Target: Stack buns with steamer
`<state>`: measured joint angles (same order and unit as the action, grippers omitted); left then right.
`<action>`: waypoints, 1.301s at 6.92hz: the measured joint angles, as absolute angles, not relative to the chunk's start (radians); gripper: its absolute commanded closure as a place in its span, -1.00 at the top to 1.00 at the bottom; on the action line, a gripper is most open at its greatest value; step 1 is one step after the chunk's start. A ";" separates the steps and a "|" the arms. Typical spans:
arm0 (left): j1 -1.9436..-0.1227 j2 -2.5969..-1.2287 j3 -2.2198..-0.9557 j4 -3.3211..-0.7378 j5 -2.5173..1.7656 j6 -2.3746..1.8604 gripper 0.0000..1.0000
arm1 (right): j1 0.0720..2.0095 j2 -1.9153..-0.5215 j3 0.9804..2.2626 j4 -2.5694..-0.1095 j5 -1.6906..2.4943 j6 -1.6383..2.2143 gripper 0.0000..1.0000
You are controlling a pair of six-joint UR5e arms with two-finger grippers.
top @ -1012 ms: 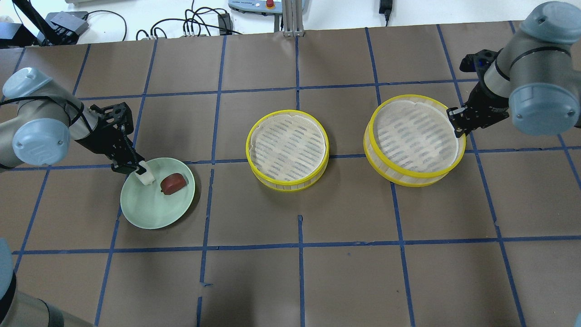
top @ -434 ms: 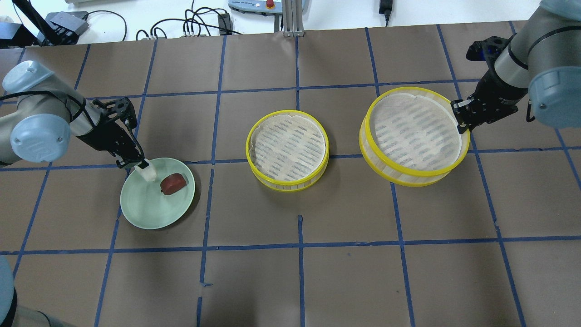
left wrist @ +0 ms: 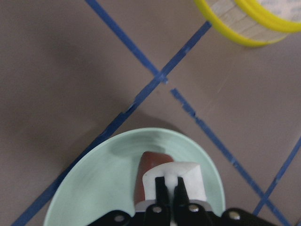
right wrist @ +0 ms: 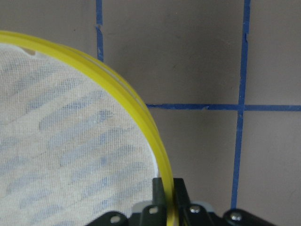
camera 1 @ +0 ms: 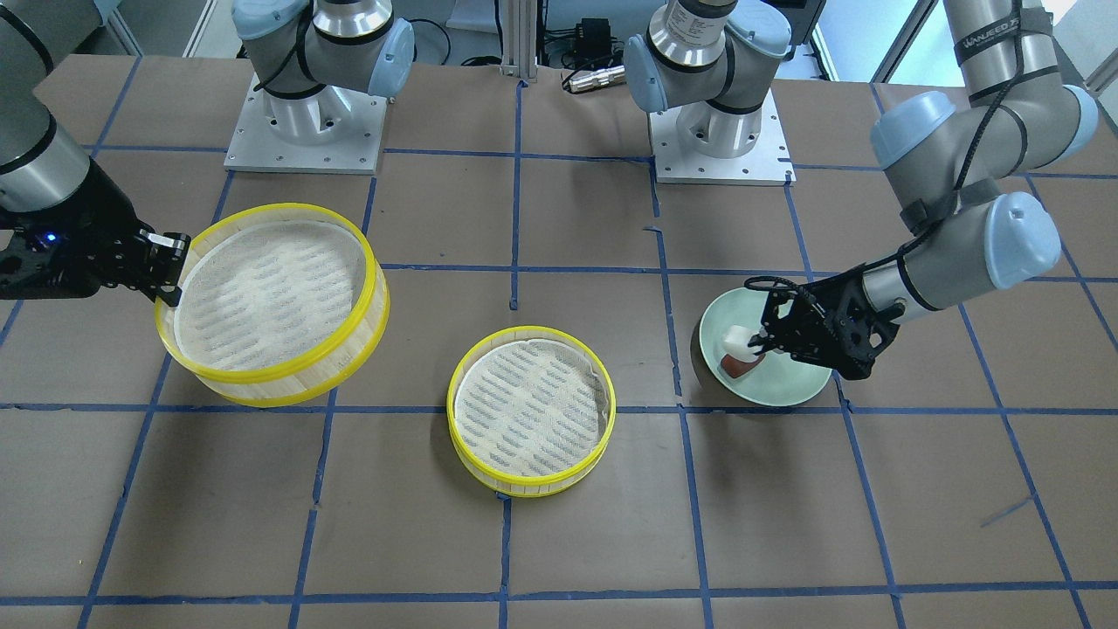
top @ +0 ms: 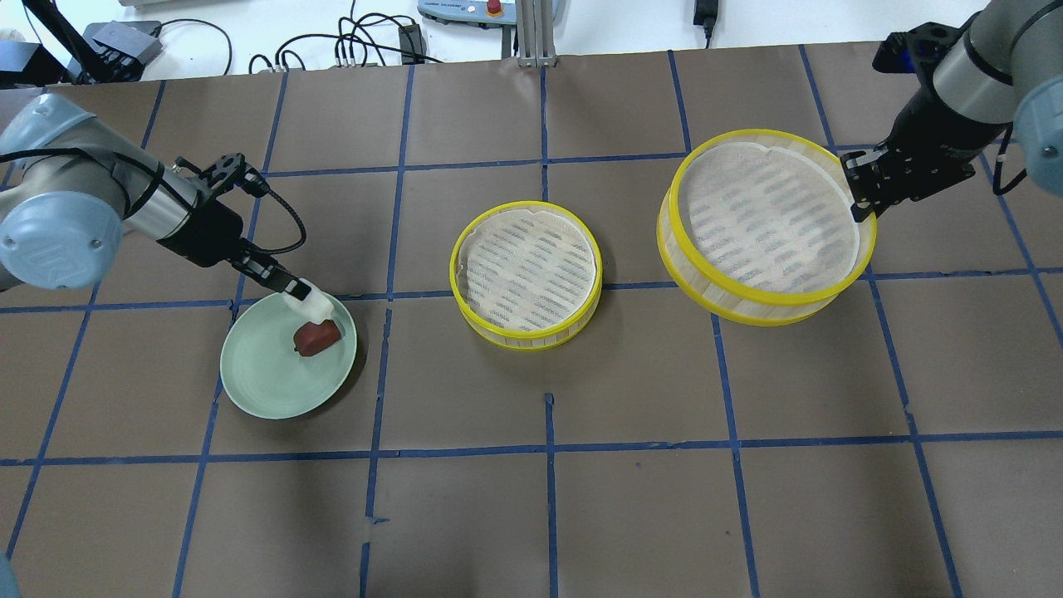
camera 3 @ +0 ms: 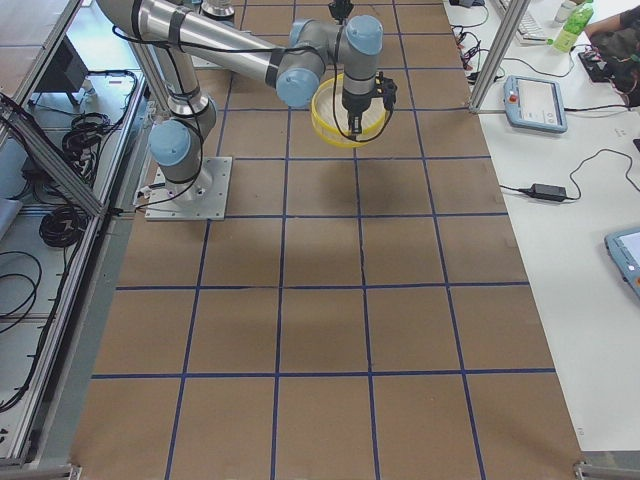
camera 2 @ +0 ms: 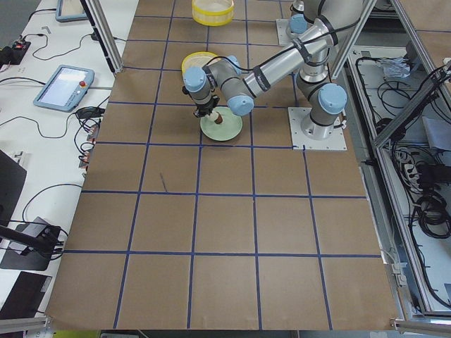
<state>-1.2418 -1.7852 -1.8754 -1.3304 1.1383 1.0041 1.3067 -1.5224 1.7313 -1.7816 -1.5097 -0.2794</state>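
My left gripper (top: 301, 292) is shut on the white bun (top: 313, 305) and holds it just above the reddish-brown bun (top: 315, 336), which lies on the pale green plate (top: 266, 378). The wrist view shows the white bun (left wrist: 181, 181) pinched between the fingers over the brown bun (left wrist: 148, 169). My right gripper (top: 860, 199) is shut on the yellow rim of one steamer tray (top: 764, 224) and holds it lifted and tilted above the table. The rim (right wrist: 141, 117) runs between its fingers in the right wrist view. The other steamer tray (top: 526, 274) rests at the table's middle.
Blue tape lines cross the brown table cover. Cables and a teach pendant lie past the table's far edge (top: 374, 41). The two arm bases (camera 1: 306, 114) stand at the robot's side of the table.
My left gripper has lifted the white bun and carried it right, over the brown bun. My right gripper has raised the tray further.
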 measured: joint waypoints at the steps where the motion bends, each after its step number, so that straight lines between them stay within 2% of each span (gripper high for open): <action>1: -1.296 -1.791 -1.874 -1.301 1.022 0.837 -0.69 | 1.308 -1.505 1.727 -1.803 -1.510 -0.274 -0.93; 2: -1.356 -1.810 -1.872 -1.219 0.926 0.660 -0.62 | 1.308 -1.496 1.728 -1.813 -1.509 -0.272 -0.93; 3: -1.418 -1.842 -1.869 -1.108 0.881 0.502 0.64 | 1.308 -1.492 1.736 -1.818 -1.511 -0.273 -0.92; 4: -1.471 -1.874 -1.867 -1.007 0.864 0.376 0.95 | 1.307 -1.490 1.750 -1.825 -1.514 -0.277 -0.92; 6: -1.516 -1.904 -1.861 -0.914 0.856 0.182 1.00 | 1.308 -1.493 1.761 -1.829 -1.516 -0.275 -0.92; 9: -1.513 -1.884 -1.846 -0.909 0.892 0.150 1.00 | 1.376 -1.497 1.761 -1.832 -1.519 -0.175 -0.91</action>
